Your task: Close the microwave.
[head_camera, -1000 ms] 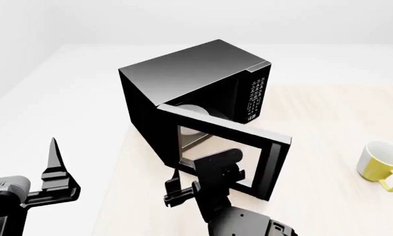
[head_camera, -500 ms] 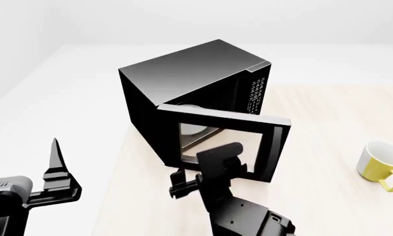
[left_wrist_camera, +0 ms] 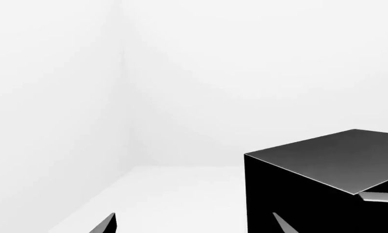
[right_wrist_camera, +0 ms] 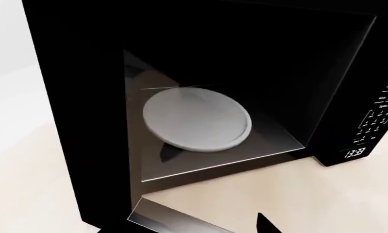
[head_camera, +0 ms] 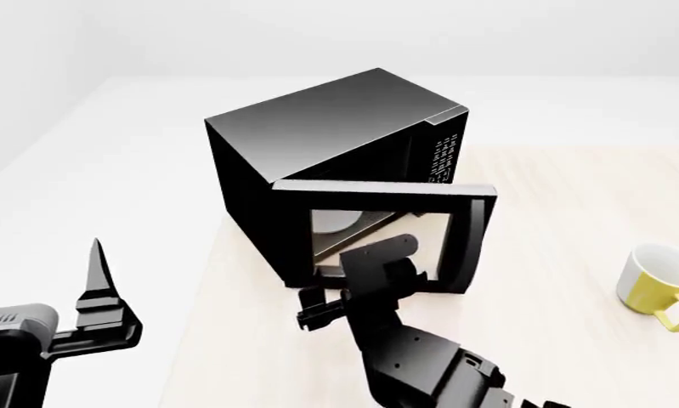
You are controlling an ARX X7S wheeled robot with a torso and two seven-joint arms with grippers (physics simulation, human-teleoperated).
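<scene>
The black microwave (head_camera: 316, 127) stands on the light wooden table (head_camera: 566, 195). Its glass door (head_camera: 466, 242) is partly open, hinged at the left. My right gripper (head_camera: 336, 299) is close up against the door's outer face, fingers apart, gripping nothing. In the right wrist view I look through the door glass at the white turntable (right_wrist_camera: 197, 119), with the keypad (right_wrist_camera: 378, 121) to one side and my right gripper (right_wrist_camera: 180, 228) barely showing. My left gripper (head_camera: 90, 306) hangs open off the table's left side. The left wrist view shows the microwave's top corner (left_wrist_camera: 323, 160) past my open left gripper (left_wrist_camera: 194, 225).
A yellow mug (head_camera: 657, 285) sits on the table at the right, well away from the door. The table's left edge (head_camera: 209, 280) runs just beside the microwave. White floor and walls lie beyond.
The door has swung further toward the microwave's body. My right gripper has moved forward with it. The left arm has stayed put.
</scene>
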